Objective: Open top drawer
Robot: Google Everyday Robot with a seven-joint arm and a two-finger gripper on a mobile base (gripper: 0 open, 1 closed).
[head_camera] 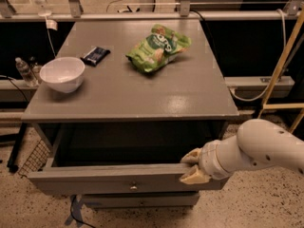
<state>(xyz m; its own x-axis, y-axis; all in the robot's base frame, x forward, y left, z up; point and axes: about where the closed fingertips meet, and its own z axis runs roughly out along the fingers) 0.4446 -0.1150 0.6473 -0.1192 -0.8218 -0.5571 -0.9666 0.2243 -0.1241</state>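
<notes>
The top drawer (95,179) is a wide grey front with a small round metal knob (133,186) at its centre. It stands pulled well out from the grey cabinet (133,99), and its inside is dark. My gripper (191,167) is at the right end of the drawer front's upper edge. One cream finger (190,156) lies over the inner side of the edge and the other sits on the outer face, clamped on the front. My white arm (266,148) comes in from the right.
On the cabinet top are a white bowl (62,73), a dark snack packet (95,55) and a green chip bag (157,47). A lower drawer front (137,201) shows beneath. A wire basket (35,158) and a water bottle (23,70) are at the left, and a yellow frame (285,56) is at the right.
</notes>
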